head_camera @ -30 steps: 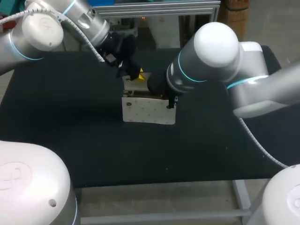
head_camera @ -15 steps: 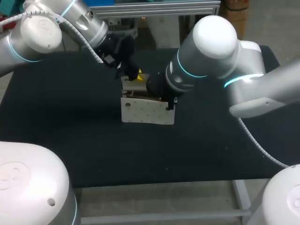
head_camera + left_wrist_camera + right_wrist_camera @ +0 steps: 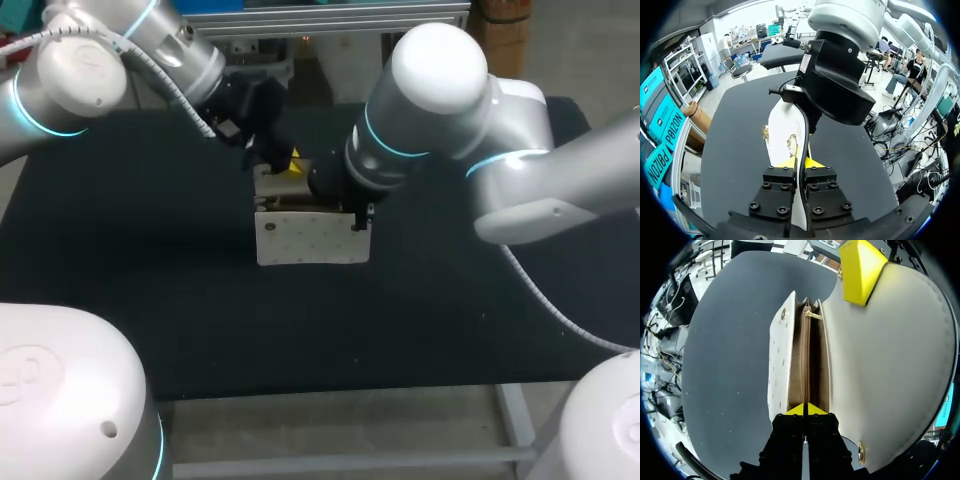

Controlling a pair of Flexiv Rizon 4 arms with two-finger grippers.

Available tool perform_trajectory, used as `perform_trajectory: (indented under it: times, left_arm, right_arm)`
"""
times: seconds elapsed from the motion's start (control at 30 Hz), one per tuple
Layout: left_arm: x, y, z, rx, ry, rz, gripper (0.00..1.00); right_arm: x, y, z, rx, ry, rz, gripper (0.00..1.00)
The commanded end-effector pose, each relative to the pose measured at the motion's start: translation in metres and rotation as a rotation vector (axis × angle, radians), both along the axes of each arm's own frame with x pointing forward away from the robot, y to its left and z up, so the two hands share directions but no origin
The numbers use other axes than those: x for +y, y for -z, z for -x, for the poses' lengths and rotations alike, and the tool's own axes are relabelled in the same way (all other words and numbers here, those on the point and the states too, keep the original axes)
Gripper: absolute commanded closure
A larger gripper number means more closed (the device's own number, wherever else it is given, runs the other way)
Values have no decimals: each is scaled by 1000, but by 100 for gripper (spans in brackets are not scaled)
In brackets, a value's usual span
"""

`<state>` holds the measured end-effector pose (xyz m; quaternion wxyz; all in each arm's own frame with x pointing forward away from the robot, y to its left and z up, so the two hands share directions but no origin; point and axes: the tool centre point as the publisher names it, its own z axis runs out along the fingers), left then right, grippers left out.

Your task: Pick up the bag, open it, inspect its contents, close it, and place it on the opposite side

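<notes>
The bag point(image 3: 312, 238) and both arms have slid slightly toward the left arm's side of the table point(image 3: 150, 300). The bag stands mid-table with its mouth open (brown lining showing). At the bag's right top corner the right gripper point(image 3: 805, 410) pinches its end wall, tips pressed close. Behind the bag, the left gripper point(image 3: 800, 164) clamps the edge of the raised flap point(image 3: 890, 350).

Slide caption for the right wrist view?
Right gripper pinches rim of open bag, flap held up by left gripper.
</notes>
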<state>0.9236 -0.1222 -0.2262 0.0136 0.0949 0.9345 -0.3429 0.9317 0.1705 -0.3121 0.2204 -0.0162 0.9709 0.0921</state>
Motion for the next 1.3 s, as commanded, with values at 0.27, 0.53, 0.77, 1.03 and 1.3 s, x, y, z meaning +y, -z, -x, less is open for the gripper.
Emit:
perform_trajectory:
  times: [0.27, 0.53, 0.77, 1.03, 1.3]
  left_arm:
    - [-3, -3, 6, 1, 3, 6, 100]
    - [-2, -1, 4, 8, 5, 14, 100]
    - [-1, 0, 5, 3, 4, 16, 100]
    - [-1, 0, 5, -2, 7, 18, 100]
    - [-1, 0, 6, -2, 10, 18, 100]
  right_arm:
    - [18, 29, -13, 70, -20, 25, 100]
    - [24, 30, -11, 84, -71, 45, 100]
    - [30, 41, -10, 149, -110, 80, 76]
    - [29, 47, -11, 196, -114, 104, 61]
    - [31, 55, -11, 242, -132, 125, 53]
